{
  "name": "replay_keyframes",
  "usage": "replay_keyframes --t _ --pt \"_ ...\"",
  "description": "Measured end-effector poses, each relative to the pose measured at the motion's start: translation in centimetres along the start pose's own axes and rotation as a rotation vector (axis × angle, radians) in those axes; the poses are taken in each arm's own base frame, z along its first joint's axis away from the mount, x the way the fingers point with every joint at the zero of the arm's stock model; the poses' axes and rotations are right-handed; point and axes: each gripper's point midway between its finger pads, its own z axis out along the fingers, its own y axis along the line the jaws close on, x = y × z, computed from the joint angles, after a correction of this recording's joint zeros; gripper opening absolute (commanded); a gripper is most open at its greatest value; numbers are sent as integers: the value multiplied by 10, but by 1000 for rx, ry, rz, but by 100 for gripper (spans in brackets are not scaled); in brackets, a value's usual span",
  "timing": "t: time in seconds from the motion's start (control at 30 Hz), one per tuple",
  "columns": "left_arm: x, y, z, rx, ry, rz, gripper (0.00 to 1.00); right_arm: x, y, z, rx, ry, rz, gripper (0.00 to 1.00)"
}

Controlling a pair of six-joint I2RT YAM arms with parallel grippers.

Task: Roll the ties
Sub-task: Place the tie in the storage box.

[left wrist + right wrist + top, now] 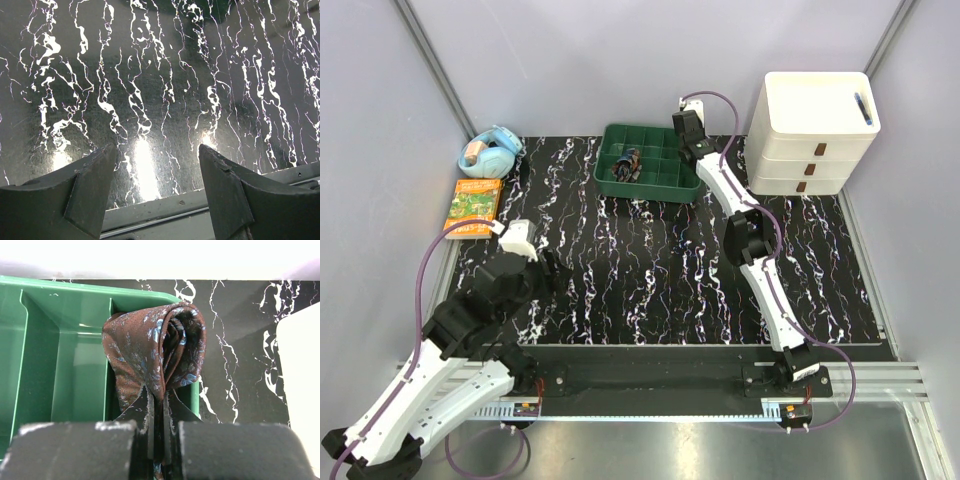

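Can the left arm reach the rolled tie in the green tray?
Probably, at a stretch: the left gripper is open, only table lies before the tie, and the right gripper hangs at the tray's right end.

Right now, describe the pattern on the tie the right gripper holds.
Dark brown tie with small bluish flecks; right wrist view.

tie [627, 163] in tray [655, 191] | drawers [815, 135] right of tray | book [475, 207] far left
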Motion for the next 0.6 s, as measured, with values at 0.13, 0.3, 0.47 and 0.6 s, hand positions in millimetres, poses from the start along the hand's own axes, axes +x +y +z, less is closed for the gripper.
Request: replay_keyframes --t 0.13,0.3,0.47,0.6 --pt "1 1 1 -2 3 1 70 1 1 1 -2 -2 -15 0" --pt "1 1 1 -2 3 1 71 1 3 1 -12 -1 -27 4" --pt "1 1 0 -1 2 1 71 2 3 1 -18 -1 -34 29" --pt "0 1 -1 2 -4 -1 71 3 5 1 -29 2 -39 46"
